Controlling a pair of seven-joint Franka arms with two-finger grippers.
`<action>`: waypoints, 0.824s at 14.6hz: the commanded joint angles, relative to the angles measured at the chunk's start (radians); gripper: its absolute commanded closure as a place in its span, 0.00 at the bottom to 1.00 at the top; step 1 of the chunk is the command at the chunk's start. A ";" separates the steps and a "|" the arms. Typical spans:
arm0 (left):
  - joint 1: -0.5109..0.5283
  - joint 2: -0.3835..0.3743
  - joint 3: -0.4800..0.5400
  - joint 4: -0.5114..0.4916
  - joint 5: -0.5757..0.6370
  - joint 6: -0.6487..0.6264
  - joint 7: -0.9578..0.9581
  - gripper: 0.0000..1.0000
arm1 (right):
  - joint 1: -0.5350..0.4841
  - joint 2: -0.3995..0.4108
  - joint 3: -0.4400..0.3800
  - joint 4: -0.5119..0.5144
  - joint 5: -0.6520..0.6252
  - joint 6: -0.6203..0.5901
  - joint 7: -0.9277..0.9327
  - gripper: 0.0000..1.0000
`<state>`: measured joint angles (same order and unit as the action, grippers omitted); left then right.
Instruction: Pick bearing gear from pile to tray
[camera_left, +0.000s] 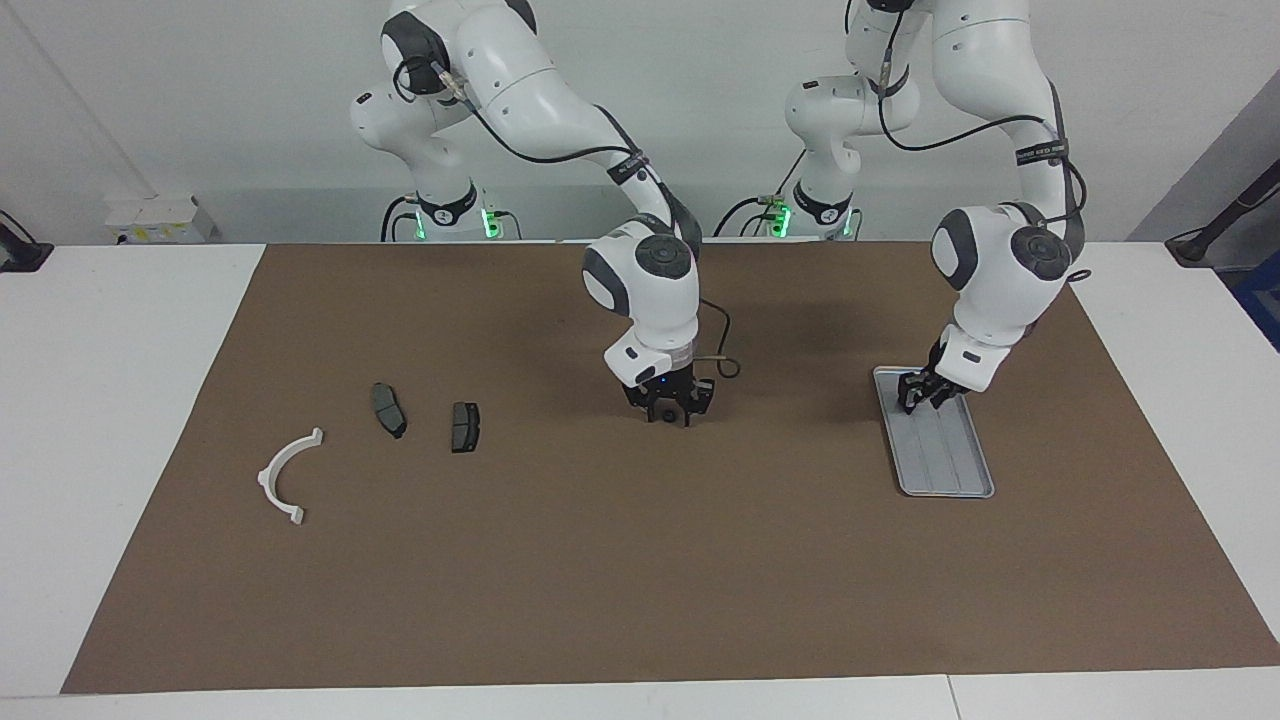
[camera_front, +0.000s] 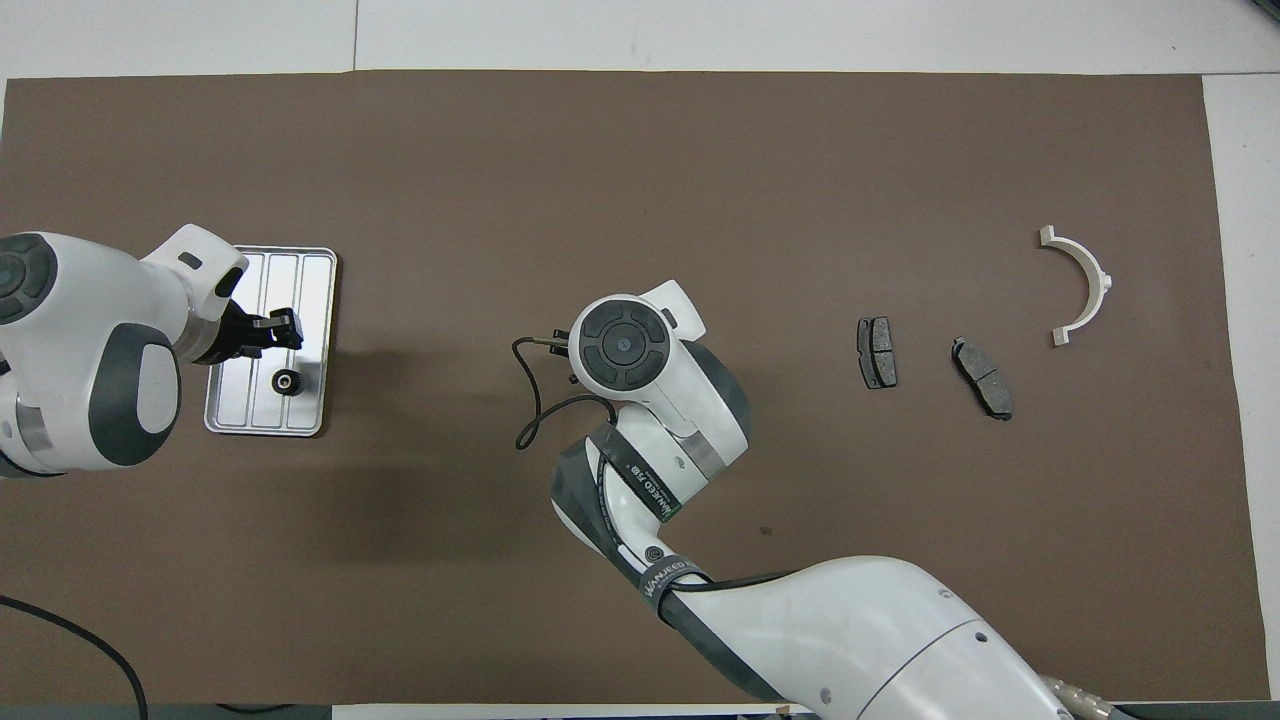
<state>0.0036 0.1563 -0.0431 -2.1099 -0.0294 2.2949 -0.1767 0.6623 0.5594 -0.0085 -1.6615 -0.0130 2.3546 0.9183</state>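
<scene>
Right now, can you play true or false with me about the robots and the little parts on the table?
1. A small black round piece lies in the tray. True.
2. The white bracket is in the tray. False: it lies on the brown mat, toward the right arm's end.
3. The left gripper is over the tray. True.
4. The two brake pads are stacked. False: they lie apart, side by side.
5. The right gripper holds a brake pad. False: it is at the mat's middle, away from both.
</scene>
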 joint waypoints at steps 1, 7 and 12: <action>-0.092 0.014 0.006 0.044 -0.023 -0.028 -0.152 0.46 | -0.012 -0.007 -0.002 0.095 -0.013 -0.104 0.036 0.29; -0.290 0.026 0.008 0.091 -0.023 -0.011 -0.476 0.45 | -0.179 -0.120 -0.008 0.229 -0.012 -0.356 -0.198 0.29; -0.491 0.216 0.012 0.357 -0.012 -0.122 -0.728 0.46 | -0.349 -0.206 -0.011 0.278 -0.018 -0.512 -0.530 0.29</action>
<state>-0.3951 0.2360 -0.0520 -1.9204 -0.0399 2.2511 -0.8115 0.3781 0.3790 -0.0362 -1.3970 -0.0228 1.8866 0.4974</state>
